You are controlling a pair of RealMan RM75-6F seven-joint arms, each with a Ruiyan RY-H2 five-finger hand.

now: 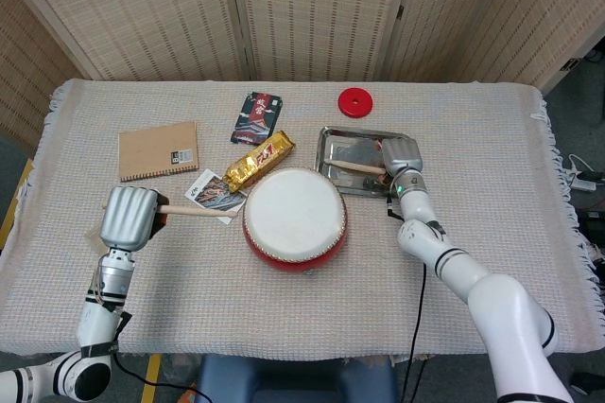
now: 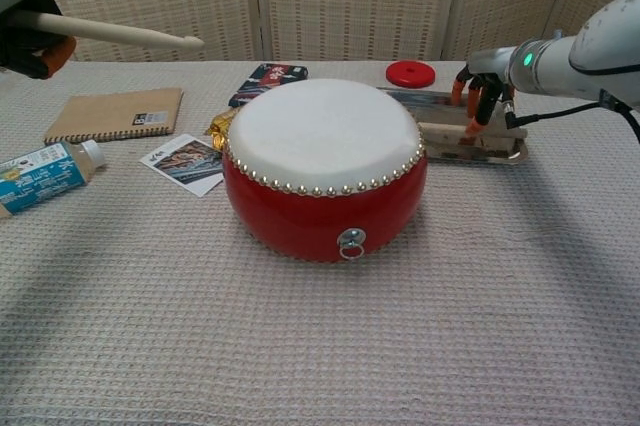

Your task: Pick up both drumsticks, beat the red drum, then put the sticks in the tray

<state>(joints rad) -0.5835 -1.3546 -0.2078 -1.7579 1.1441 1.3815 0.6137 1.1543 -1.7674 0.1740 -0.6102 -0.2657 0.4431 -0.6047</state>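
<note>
Red drum (image 1: 294,219) with white skin sits mid-table; left hand (image 1: 128,217) grips one wooden stick (image 1: 194,210) beside it; right hand (image 1: 400,158) opens around the other stick (image 1: 356,167) low in the steel tray (image 1: 333,141).

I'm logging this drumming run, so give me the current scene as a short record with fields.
left hand: grips a drumstick, raised left of the drum, tip toward it
right hand: over the tray, fingers down at the second drumstick lying in it; grip opening
red drum: mid-table, untouched
task stage: one stick in the tray, one not yet
nearby: notebook, gold packet, red disc
</note>
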